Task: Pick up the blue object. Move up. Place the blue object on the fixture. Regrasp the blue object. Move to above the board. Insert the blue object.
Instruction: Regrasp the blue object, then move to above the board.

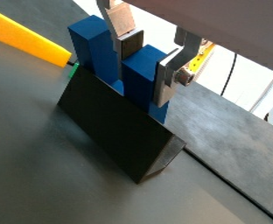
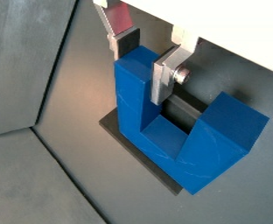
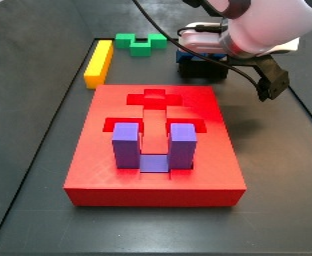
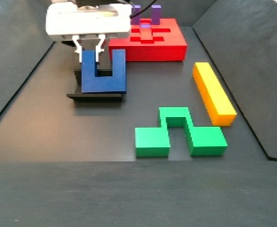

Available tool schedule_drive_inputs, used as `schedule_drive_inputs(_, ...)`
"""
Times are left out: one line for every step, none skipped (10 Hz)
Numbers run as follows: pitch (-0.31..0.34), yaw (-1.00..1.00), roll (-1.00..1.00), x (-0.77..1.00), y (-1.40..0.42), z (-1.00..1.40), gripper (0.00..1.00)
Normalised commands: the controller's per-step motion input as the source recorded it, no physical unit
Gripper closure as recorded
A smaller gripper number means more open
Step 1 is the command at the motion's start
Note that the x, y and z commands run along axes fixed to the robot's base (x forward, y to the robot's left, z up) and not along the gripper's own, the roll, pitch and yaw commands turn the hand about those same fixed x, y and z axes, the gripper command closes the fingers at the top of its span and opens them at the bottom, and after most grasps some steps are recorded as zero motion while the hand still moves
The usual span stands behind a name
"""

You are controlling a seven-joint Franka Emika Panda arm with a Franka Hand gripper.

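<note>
Green notched block (image 4: 177, 131) nearest, well apart from hand (image 4: 92, 55), hand clenched on one prong of blue object (image 4: 104, 74), resting upon fixture (image 4: 96, 94)

The tool (image 2: 149, 54) grips one prong of the blue object (image 2: 180, 122).

One gripper (image 4: 91, 55), low over the fixture (image 4: 85, 93). One blue object (image 4: 106, 74), one fixture, one red board (image 3: 156, 150), one purple U-block (image 3: 151, 146) on the board, one green notched block (image 4: 177, 131), one yellow bar (image 4: 213, 90).
</note>
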Motion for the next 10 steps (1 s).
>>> schedule_drive_inputs(0.000,0.00,0.00,0.00,0.00,0.00,1.00)
schedule_drive_inputs(0.000,0.00,0.00,0.00,0.00,0.00,1.00)
schedule_drive_inputs(0.000,0.00,0.00,0.00,0.00,0.00,1.00)
schedule_drive_inputs(0.000,0.00,0.00,0.00,0.00,0.00,1.00)
schedule_drive_inputs(0.000,0.00,0.00,0.00,0.00,0.00,1.00)
schedule_drive_inputs(0.000,0.00,0.00,0.00,0.00,0.00,1.00)
schedule_drive_inputs(0.000,0.00,0.00,0.00,0.00,0.00,1.00)
schedule_drive_inputs(0.000,0.00,0.00,0.00,0.00,0.00,1.00)
schedule_drive_inputs(0.000,0.00,0.00,0.00,0.00,1.40,1.00)
schedule_drive_inputs(-0.023,0.00,-0.05,0.01,-0.01,1.40,1.00)
